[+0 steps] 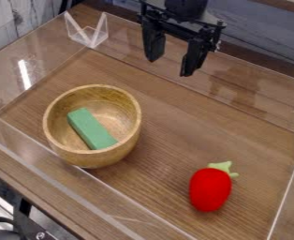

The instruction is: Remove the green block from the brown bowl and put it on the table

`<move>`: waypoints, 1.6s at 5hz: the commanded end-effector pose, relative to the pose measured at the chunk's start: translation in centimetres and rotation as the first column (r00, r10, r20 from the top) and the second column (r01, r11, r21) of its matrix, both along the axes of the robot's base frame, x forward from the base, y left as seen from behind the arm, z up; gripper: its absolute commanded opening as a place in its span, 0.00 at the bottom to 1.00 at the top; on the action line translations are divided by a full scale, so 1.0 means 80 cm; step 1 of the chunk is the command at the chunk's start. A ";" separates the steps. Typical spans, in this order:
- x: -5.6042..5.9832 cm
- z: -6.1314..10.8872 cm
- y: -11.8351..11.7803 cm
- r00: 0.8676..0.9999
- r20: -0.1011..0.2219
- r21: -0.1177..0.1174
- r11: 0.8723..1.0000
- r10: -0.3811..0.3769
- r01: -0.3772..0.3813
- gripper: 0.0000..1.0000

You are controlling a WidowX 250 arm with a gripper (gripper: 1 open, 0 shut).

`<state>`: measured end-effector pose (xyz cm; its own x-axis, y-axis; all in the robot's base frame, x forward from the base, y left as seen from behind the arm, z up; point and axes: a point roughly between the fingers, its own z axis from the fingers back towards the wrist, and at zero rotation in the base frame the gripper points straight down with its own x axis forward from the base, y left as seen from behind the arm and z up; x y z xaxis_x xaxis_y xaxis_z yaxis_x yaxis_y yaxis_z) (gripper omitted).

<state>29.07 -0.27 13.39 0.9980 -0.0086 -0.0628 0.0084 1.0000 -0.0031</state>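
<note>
The green block (pixel 91 128), a flat light green bar, lies at a slant inside the brown bowl (pixel 124 108), which stands on the table (pixel 213 122) at the left. My gripper (pixel 171 58) hangs above the table's far side, up and to the right of the bowl, pointing down. Its two dark fingers (pixel 151 45) stand apart with nothing between them, so it is open. It touches neither the bowl nor the block.
A red strawberry-shaped toy (pixel 211 187) with a green top lies near the front right. Clear acrylic walls (pixel 37 56) edge the tabletop on all sides, with a folded clear piece (pixel 86 31) at the back left corner.
</note>
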 end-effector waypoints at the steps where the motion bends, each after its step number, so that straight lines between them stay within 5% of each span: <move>1: -0.005 -0.010 0.002 0.997 -0.016 0.003 0.997 0.077 -0.077 1.00; 2: -0.024 -0.010 0.024 0.976 -0.012 0.003 0.977 0.215 -0.215 1.00; 3: -0.044 -0.008 0.049 0.927 0.012 -0.011 0.927 0.375 -0.375 1.00; 4: -0.064 -0.010 0.060 0.831 0.027 -0.023 0.831 0.556 -0.556 1.00; 5: -0.074 -0.014 0.058 0.715 0.032 -0.036 0.716 0.698 -0.697 1.00; 6: -0.078 -0.014 0.075 0.632 0.039 -0.049 0.633 0.774 -0.772 1.00; 7: -0.082 -0.017 0.092 0.524 0.039 -0.054 0.526 0.851 -0.849 1.00; 8: -0.081 -0.022 0.105 0.438 0.041 -0.058 0.440 0.898 -0.896 1.00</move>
<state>22.33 7.89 10.94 0.4531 0.8903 -0.0441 -0.8913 0.4515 -0.0422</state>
